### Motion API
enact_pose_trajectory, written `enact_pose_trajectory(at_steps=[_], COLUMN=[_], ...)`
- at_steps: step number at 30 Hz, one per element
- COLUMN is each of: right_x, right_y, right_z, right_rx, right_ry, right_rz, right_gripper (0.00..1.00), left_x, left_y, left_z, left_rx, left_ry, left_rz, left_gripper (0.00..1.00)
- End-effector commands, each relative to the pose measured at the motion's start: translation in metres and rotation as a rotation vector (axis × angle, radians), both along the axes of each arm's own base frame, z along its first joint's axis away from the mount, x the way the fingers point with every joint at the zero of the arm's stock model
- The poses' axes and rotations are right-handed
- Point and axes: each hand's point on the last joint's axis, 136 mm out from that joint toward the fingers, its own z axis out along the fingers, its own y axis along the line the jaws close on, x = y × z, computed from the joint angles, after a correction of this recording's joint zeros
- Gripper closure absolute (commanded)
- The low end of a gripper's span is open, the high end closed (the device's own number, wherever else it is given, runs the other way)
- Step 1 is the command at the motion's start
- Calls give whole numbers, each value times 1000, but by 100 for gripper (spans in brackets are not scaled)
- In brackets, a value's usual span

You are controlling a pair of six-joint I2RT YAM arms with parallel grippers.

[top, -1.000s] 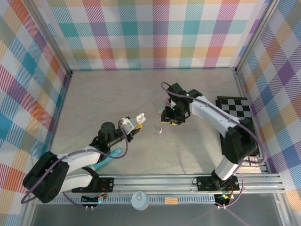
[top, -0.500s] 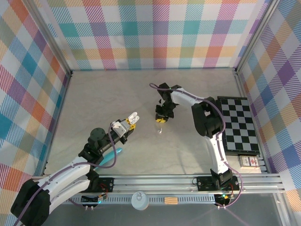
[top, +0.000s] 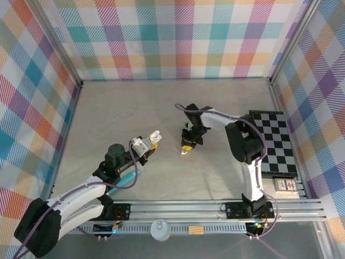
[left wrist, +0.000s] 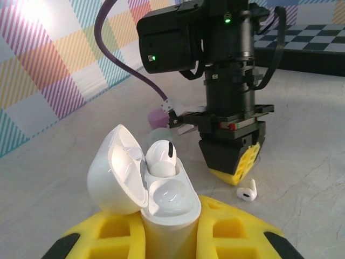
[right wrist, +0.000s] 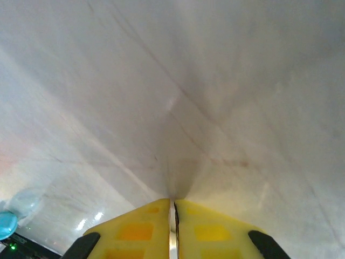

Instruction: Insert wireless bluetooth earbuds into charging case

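My left gripper [left wrist: 170, 218] is shut on a white charging case [left wrist: 167, 202] and holds it upright with its lid [left wrist: 116, 167] swung open. One white earbud [left wrist: 160, 156] sits in the far slot; the near slot is empty. In the top view the case [top: 153, 136] hangs left of centre. A second white earbud [left wrist: 247, 191] lies loose on the table. My right gripper [left wrist: 234, 170] points straight down just beside it, its yellow fingers pressed together with nothing between them. Seen from above, the right gripper [top: 186, 147] is at mid-table.
A pale purple thing [left wrist: 158, 115] and a mint one [left wrist: 157, 135] lie behind the right gripper. A turquoise stick [top: 127, 178] lies under the left arm. A checkerboard mat [top: 275, 140] and a small card box [top: 284, 185] sit at the right edge.
The right gripper has shut and come down toward the near side, next to the loose earbud. The left arm has shifted slightly, still holding the open case.
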Motion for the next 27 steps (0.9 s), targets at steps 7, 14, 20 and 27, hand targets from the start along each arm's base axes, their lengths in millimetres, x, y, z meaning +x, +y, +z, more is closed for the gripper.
enact_pose_trajectory(at_steps=[7,14,20,27], right_x=[-27,-3,4,9], right_y=[-6,1,18,27], right_z=[21,47,33,23], right_rx=[-10,22,29,-32], right_ry=[4,-142,-48,-82], right_rz=[-23,85,170,366], right_gripper=[87,73,52,50], left_x=[3,0,-4,-4], left_y=[-4,-4,-4,-3], left_z=[33,35,34,33], left_rx=[-45,-49,-46,-38], left_ry=[-92,-100,-97,-94], left_rz=[-24,-30,-47,-39], left_gripper=[100,100,100,100])
